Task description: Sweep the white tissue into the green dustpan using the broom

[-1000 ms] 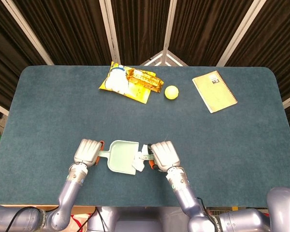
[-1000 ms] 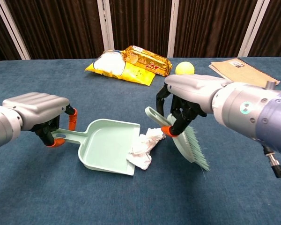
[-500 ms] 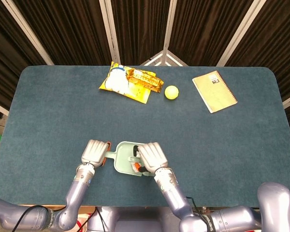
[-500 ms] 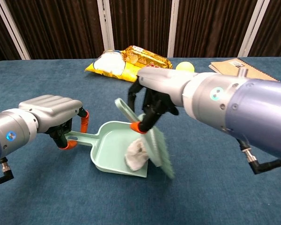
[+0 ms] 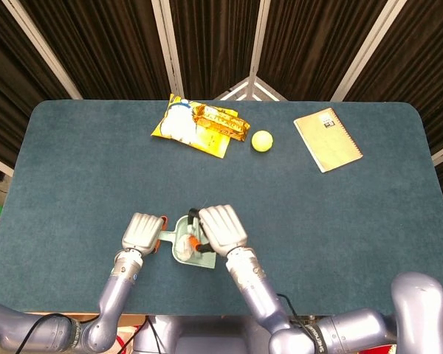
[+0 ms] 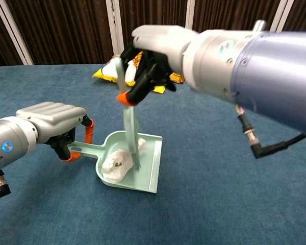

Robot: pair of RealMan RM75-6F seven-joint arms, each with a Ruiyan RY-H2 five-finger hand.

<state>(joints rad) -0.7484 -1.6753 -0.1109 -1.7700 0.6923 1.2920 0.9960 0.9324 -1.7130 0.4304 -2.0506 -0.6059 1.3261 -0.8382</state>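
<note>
With the white tissue (image 6: 117, 163) lying crumpled inside the green dustpan (image 6: 152, 162), low centre-left of the chest view, the sweep is judged essentially complete. One tissue and one dustpan are seen. One broom (image 6: 128, 133) is held near upright over the pan by the right hand (image 6: 155, 51), fingers wrapped round its handle at upper centre; bristles point down into the pan beside the tissue, probably to keep the wad from rolling back out. Contact between bristles and tissue can't be confirmed. The dustpan's handle is gripped by the left hand (image 6: 53, 120), fingers curled closed on it at the left edge, presumably to brace the pan against the broom's push. The pan is rested flat on the blue bench (image 5: 354, 221).

Further out, at the top of the head view: one pile of yellow snack packets (image 5: 199, 127) (exact number unclear), one yellow ball (image 5: 261, 141) just right of it, one notebook (image 5: 327, 139) at upper right, well apart from the work.
</note>
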